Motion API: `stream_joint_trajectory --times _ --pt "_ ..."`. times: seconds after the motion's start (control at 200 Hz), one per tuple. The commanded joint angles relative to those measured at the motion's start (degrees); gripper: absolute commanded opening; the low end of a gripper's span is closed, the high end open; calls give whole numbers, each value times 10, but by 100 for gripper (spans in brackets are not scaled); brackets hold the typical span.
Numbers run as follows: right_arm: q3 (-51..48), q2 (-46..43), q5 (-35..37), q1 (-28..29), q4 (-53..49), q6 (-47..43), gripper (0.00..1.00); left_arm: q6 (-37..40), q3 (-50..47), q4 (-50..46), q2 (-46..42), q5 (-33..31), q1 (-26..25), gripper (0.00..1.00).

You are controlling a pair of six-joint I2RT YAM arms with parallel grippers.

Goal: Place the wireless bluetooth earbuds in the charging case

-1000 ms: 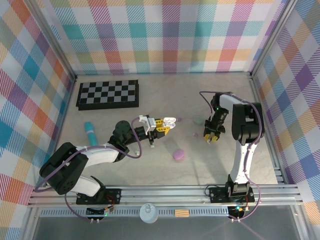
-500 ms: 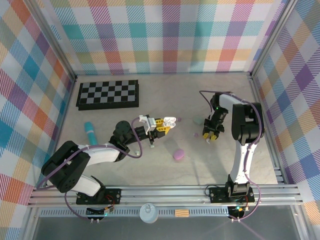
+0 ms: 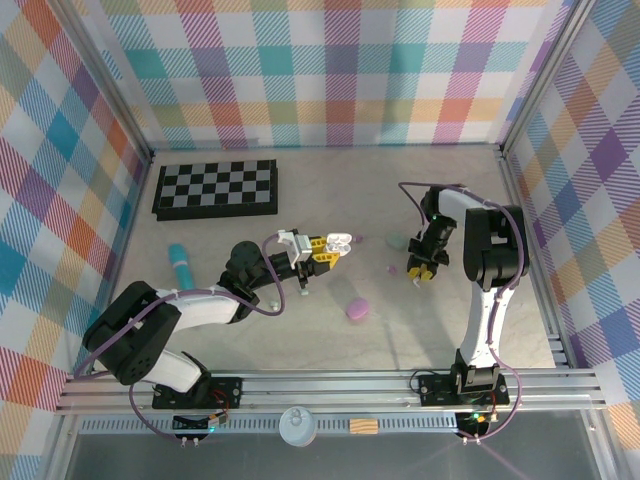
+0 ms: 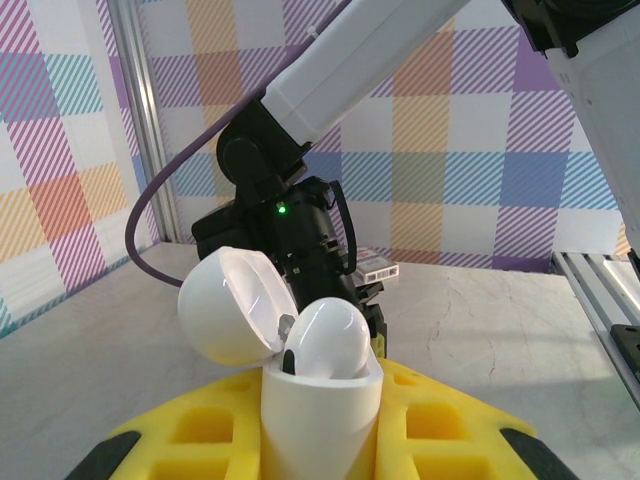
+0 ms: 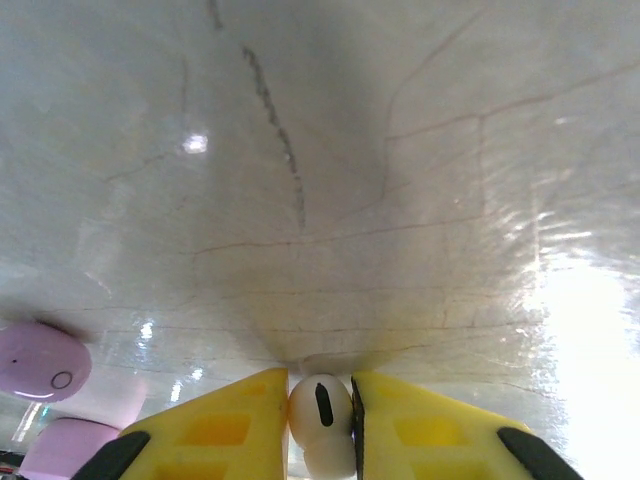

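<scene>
I see the left gripper (image 3: 338, 246) near the middle of the table (image 3: 300, 335), its yellow fingers clamped on a white case (image 4: 320, 425). The case stands upright between them. Its lid (image 4: 235, 305) is hinged open and tipped back to the left. A rounded white shape (image 4: 325, 335) sits in the mouth of the case; I cannot tell whether it is a bud.

To the right, well apart from the case, the right gripper (image 5: 320, 398) points down, low over the table. Its fingers are drawn narrow, pinching a white bud (image 5: 320, 412) at their tips, with a dark slit on the bud facing the wrist camera. I cannot tell whether the bud touches the table.

From above, a purple bud (image 3: 390, 269) lies on the table just left of the right gripper. A pale case (image 3: 398, 241) lies closed a little farther back. A purple case (image 3: 357, 309), also closed, rests nearer to me, between the two arms.

On the left side of the table lies a teal cylinder (image 3: 181, 264). A folded chessboard (image 3: 216, 187) lies at the far left, near the back wall.
</scene>
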Motion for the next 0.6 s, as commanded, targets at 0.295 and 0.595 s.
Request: stream_joint_trajectory --times 0.295,0.595 --pt "-43 -104 -46 10 72 24 20 -6 25 36 17 0 5 0" --pt "-97 -268 -115 10 182 75 20 -23 56 94 86 -91 -18 0"
